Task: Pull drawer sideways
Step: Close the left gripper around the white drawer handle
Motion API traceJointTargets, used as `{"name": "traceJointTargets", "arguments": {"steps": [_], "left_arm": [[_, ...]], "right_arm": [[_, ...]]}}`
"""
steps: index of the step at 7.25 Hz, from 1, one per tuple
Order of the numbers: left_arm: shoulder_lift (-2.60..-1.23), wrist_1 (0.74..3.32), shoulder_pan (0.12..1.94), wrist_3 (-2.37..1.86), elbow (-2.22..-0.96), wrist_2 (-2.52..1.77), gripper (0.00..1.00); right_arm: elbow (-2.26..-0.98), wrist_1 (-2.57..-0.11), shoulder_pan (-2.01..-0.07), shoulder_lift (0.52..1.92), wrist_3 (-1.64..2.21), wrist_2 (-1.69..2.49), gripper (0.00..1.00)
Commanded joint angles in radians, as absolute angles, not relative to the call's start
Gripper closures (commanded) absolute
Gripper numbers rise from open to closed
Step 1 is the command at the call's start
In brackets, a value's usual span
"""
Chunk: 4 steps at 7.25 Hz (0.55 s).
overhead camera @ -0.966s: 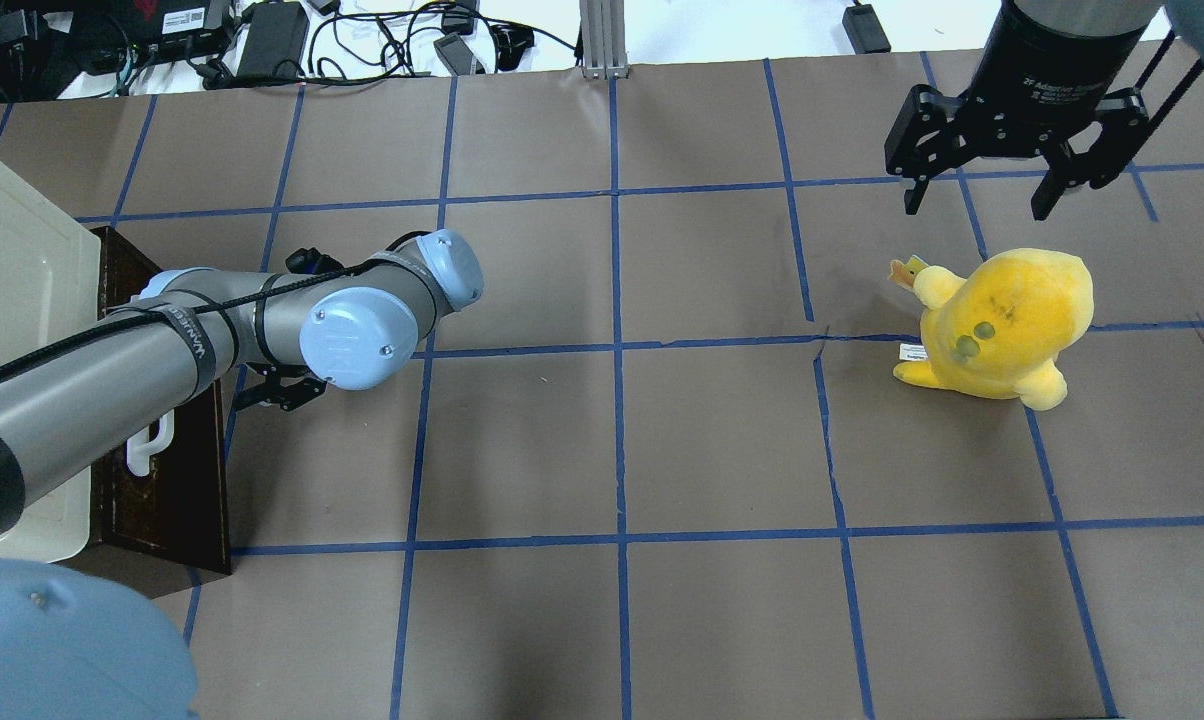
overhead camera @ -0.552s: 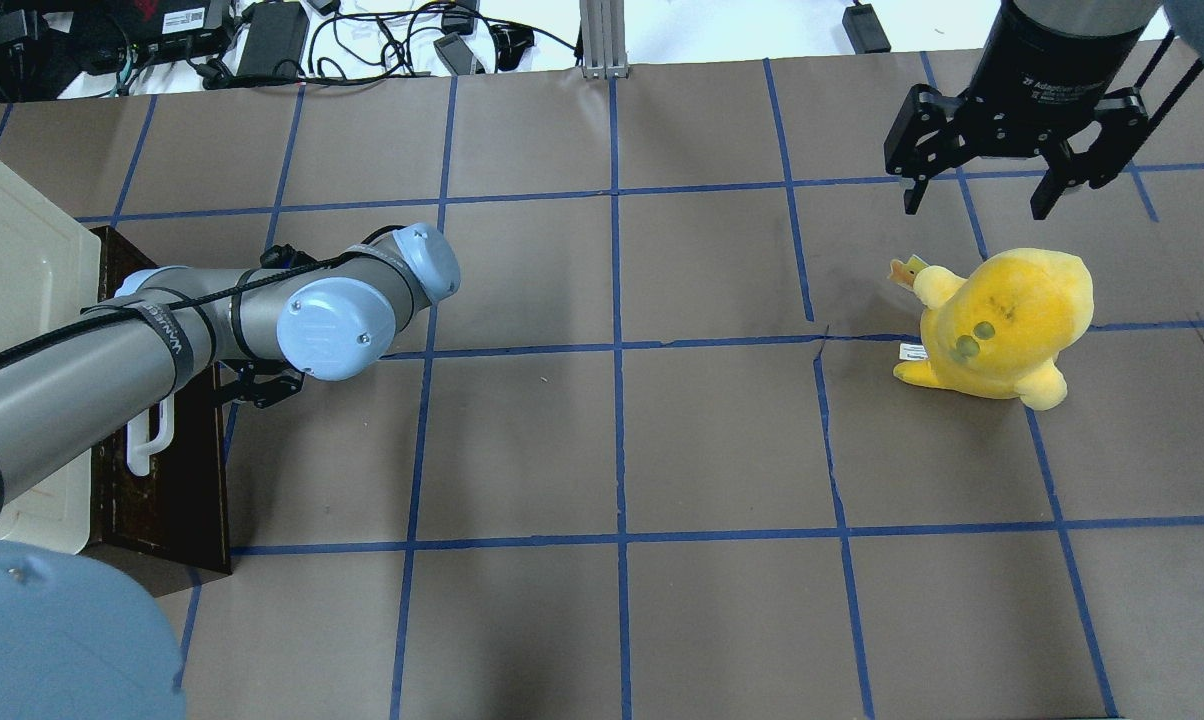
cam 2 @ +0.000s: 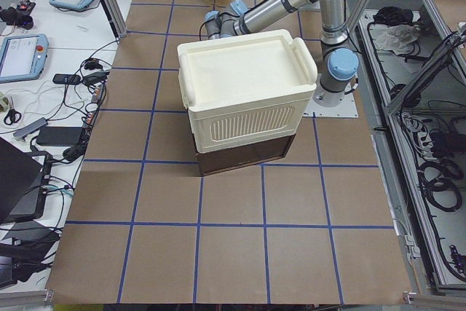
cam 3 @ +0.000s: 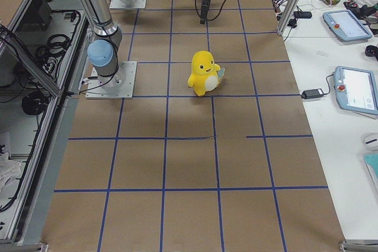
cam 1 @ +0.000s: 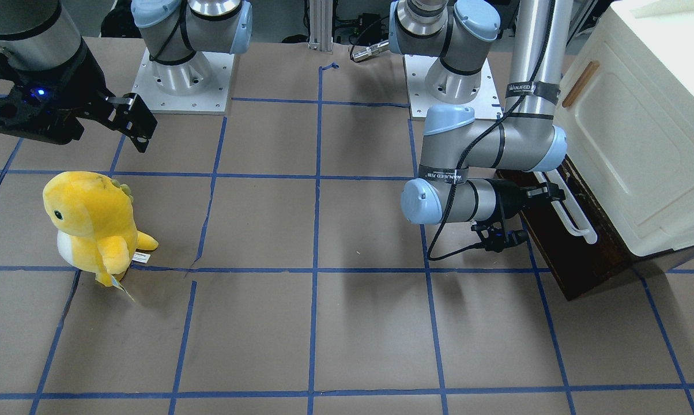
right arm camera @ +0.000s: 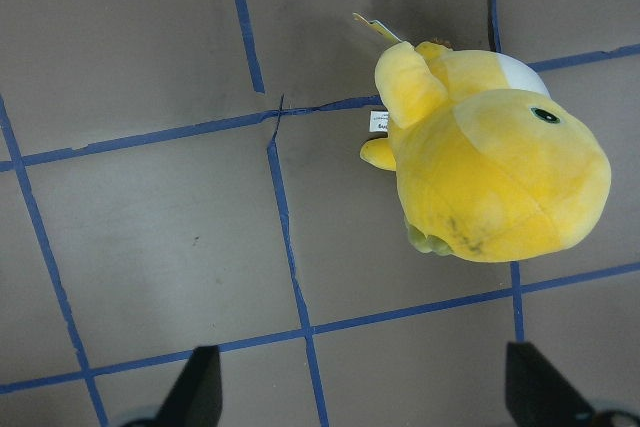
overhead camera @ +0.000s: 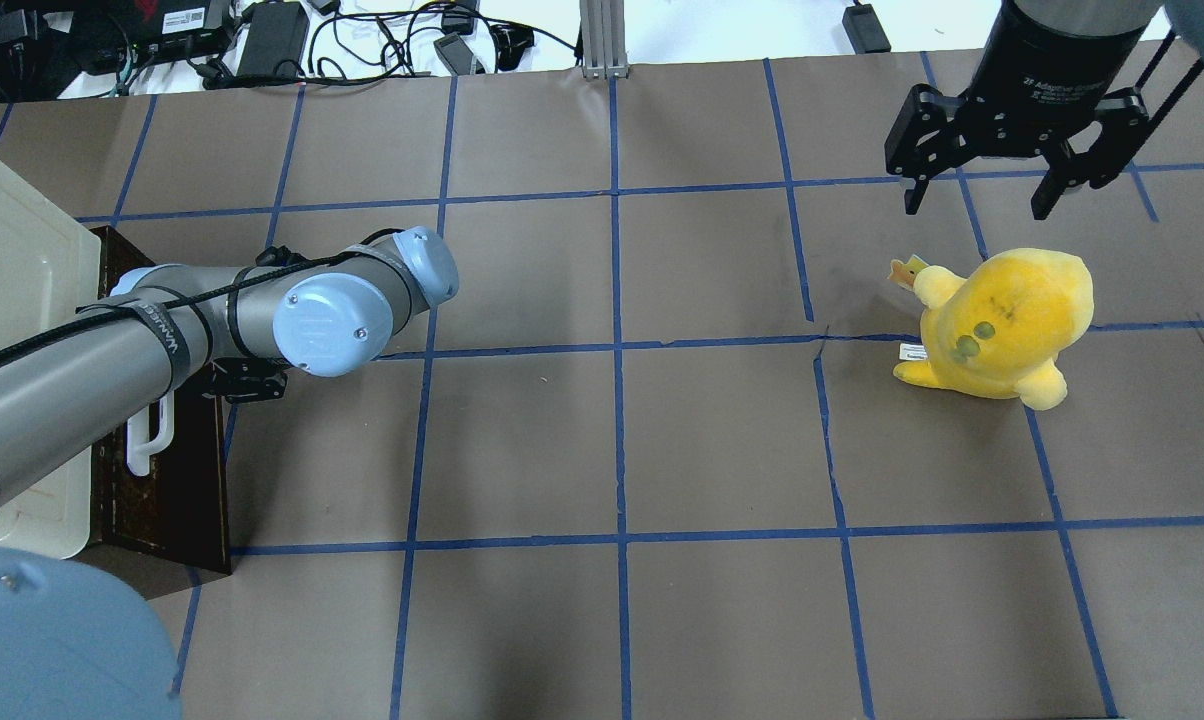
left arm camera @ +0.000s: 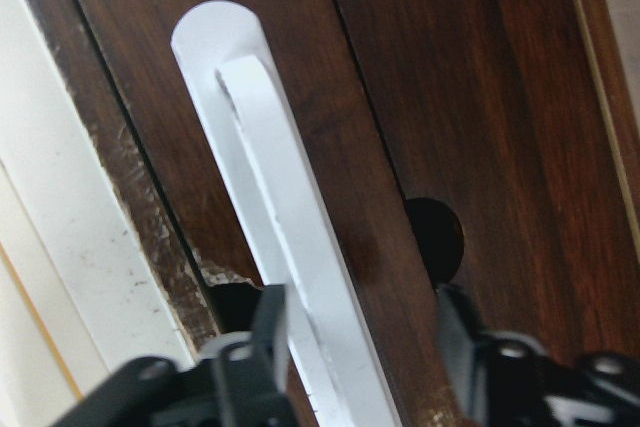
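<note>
The drawer's dark brown front (cam 1: 592,262) sits under the cream-white cabinet (cam 1: 641,144); its pale inside does not show. Its long white bar handle (cam 1: 577,223) runs along the front. My left gripper (cam 1: 547,193) is half open and closing at the handle's far end. In the left wrist view the handle (left arm camera: 285,237) passes between the two black fingers (left arm camera: 268,332) without a visible squeeze, my left gripper (left arm camera: 360,322) straddling it. In the overhead view the arm hides most of that gripper; the handle's (overhead camera: 152,440) near end shows. My right gripper (overhead camera: 982,195) is open and empty, high above the table.
A yellow plush toy (overhead camera: 1002,320) stands on the brown paper under my right gripper, also in the right wrist view (right arm camera: 490,167). The cabinet has a small wooden handle (cam 1: 580,83). Cables and adapters (overhead camera: 282,35) lie past the table's far edge.
My left arm has swung left, toward the cabinet, bringing its gripper up to the drawer handle. The right arm and the plush toy have not moved.
</note>
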<state>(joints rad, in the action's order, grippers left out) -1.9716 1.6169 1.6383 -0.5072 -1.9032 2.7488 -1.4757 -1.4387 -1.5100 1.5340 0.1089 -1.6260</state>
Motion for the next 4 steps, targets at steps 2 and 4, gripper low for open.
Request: {"name": "traceJointTargets", "arguments": {"steps": [2, 4], "left_arm": [[-1.98, 1.637, 1.637, -0.538, -1.904, 2.784, 0.63], [-1.98, 1.637, 1.638, -0.538, -1.902, 2.784, 0.71]], "right_arm": [[-1.476, -1.437, -1.511, 1.534, 0.109, -1.626, 0.0], [-1.476, -1.437, -1.511, 1.534, 0.109, -1.626, 0.0]]}}
